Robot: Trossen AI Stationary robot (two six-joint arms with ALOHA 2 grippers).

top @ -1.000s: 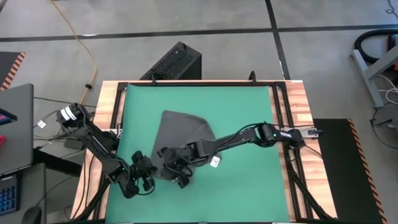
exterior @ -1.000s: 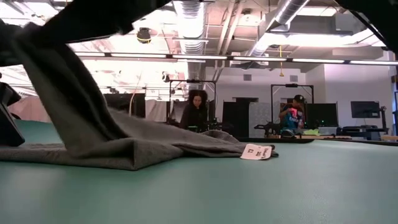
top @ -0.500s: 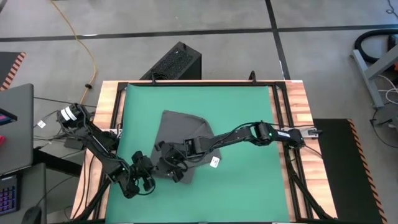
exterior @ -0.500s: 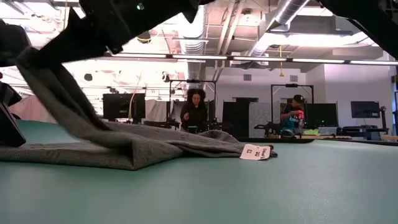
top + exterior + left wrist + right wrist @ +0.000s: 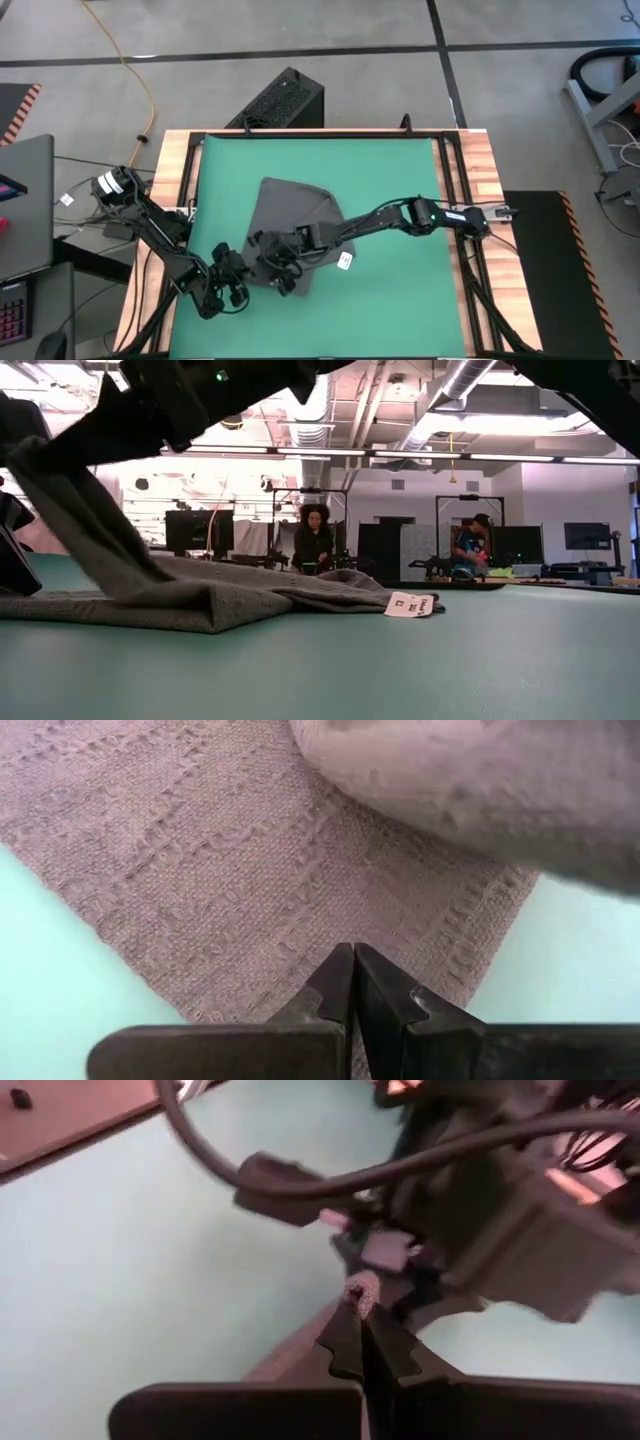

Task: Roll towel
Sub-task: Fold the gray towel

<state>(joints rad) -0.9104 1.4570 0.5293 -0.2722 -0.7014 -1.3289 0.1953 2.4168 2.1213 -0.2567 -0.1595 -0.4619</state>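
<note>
The towel (image 5: 290,215) lies a little toward 7 o'clock of the centre of the green mat (image 5: 400,170) on the tabletop, its near-left corner lifted off the mat while the rest lies flat; its white tag (image 5: 346,261) sits flat on the mat at the towel's 4 o'clock edge. The right pincer (image 5: 274,272) is at the towel's 7 o'clock corner, clamped tight on a pinch of cloth, which shows between its tips in the right wrist view; the low view shows the cloth (image 5: 90,510) rising steeply from the mat to it. The left pincer (image 5: 232,283) sits just beside, at 9 o'clock of the right one, its tips pressed together with nothing visibly between them and the towel's weave directly ahead of them.

To do this step well, I judge the held corner should be carried over toward 1 o'clock in a low arc, so the fold lands even and tight, not as a loose flap. The left pincer could pin the towel's edge to stop it sliding.

Open mat lies toward 12 and 3 o'clock; the mat's 6 and 9 o'clock borders are near, so room there is short
</note>
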